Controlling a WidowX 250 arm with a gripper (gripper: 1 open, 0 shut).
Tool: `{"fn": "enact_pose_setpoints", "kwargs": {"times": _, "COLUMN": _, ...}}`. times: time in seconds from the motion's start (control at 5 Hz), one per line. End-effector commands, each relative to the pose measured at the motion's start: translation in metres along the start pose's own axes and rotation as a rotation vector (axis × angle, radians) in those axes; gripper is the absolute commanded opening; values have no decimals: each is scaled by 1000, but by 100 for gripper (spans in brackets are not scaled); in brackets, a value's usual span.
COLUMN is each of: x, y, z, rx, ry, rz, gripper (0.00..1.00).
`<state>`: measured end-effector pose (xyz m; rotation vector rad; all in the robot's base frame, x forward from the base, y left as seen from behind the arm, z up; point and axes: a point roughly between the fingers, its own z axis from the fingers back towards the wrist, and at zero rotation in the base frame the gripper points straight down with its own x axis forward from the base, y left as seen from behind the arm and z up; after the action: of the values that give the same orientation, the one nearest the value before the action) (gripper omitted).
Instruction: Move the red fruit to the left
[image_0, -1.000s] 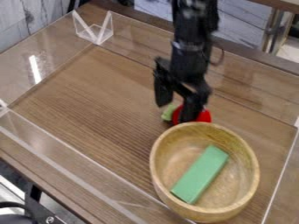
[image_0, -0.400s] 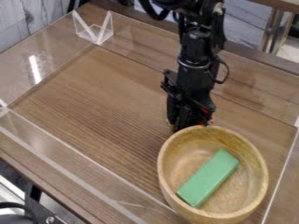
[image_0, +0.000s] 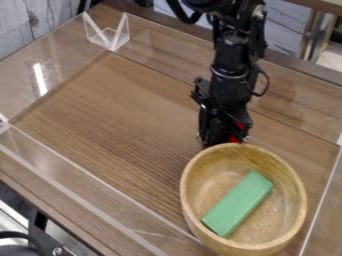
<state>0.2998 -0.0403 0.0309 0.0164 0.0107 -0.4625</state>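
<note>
Red fruit (image_0: 235, 139), only a sliver visible, sits at the far rim of the wooden bowl (image_0: 194, 190), mostly hidden by the black gripper (image_0: 221, 141) and that rim. It is not inside the bowl but just behind it. Claw: fingers drawn in together, pointing down over the fruit; whether they pinch it can't be seen. One second ago they were spread wide, with more red and some green showing between them; now they are closed up. Bowl has shifted slightly toward the right and down in the view since then. Green block (image_0: 239, 205) lies in the bowl, slanted, and moved along with it. Arm (image_0: 230, 45) comes down from the top edge. Clear wire-like holder (image_0: 107, 31) at upper left, same spot as earlier. Wooden table (image_0: 100, 110) under everything. Brands, labels, writing: none readable.
</note>
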Motion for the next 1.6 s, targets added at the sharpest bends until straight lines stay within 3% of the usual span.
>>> {"fn": "enact_pose_setpoints", "kwargs": {"times": 0.0, "x": 16, "y": 3, "z": 10, "rx": 41, "ry": -63, "rz": -24, "gripper": 0}}
{"fn": "enact_pose_setpoints", "kwargs": {"times": 0.2, "x": 19, "y": 5, "z": 11, "rx": 64, "ry": -84, "rz": -43, "gripper": 0}}
{"fn": "enact_pose_setpoints", "kwargs": {"times": 0.6, "x": 10, "y": 24, "z": 18, "rx": 94, "ry": -125, "rz": -193, "gripper": 0}}
{"fn": "enact_pose_setpoints", "kwargs": {"times": 1.0, "x": 23, "y": 44, "z": 23, "rx": 131, "ry": -134, "rz": -105, "gripper": 0}}
{"fn": "enact_pose_setpoints", "kwargs": {"times": 1.4, "x": 6, "y": 46, "z": 20, "rx": 125, "ry": -165, "rz": -166, "gripper": 0}}
